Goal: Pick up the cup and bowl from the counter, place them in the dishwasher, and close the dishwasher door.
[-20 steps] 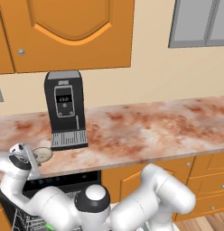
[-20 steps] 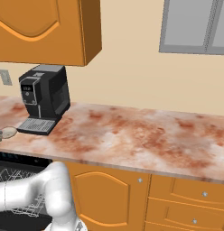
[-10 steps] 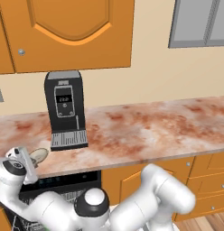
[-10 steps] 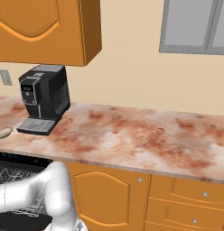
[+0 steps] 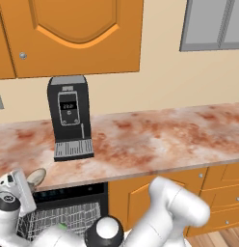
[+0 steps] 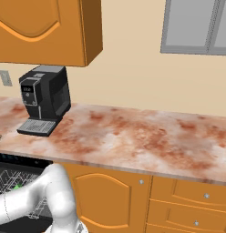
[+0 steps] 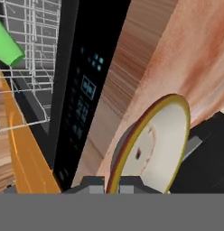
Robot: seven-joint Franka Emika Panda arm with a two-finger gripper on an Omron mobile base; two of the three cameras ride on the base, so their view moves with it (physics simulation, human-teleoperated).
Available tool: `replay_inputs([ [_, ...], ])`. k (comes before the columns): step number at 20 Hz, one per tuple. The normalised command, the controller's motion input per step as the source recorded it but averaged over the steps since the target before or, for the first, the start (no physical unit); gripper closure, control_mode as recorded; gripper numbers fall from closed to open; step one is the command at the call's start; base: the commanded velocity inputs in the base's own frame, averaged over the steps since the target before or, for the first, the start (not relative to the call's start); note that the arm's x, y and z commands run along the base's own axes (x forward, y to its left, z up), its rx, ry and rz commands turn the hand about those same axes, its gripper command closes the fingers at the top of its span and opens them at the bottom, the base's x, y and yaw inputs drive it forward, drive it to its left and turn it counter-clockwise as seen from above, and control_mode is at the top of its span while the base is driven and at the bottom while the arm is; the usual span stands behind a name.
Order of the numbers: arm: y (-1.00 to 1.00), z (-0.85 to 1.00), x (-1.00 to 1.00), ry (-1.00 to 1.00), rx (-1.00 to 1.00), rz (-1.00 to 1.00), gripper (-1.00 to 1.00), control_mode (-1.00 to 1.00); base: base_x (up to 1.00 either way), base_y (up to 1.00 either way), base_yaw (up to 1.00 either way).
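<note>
Bowl sits pinched edge-on in the gripper, at eight o'clock from the coffee machine, just off the tabletop front edge above the dishwasher rack. Cup already lies in that rack. Held by its thin rim, the bowl could slip or clip the control strip while descending. Since a second ago, the bowl has been carried lower and the jaws have kept their hold.
</note>
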Motion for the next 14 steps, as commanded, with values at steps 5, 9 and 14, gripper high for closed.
replay_inputs([
  [5, -0.17, -0.32, -0.62, -0.10, 0.06, 0.00, 1.00, -1.00, 0.00, 0.00, 0.00],
  [9, -0.20, -0.50, -0.66, -0.09, 0.11, 0.00, 1.00, -1.00, 0.00, 0.00, 0.00],
  [14, -0.18, -0.57, -0.67, -0.08, 0.16, 0.00, 1.00, -1.00, 0.00, 0.00, 0.00],
])
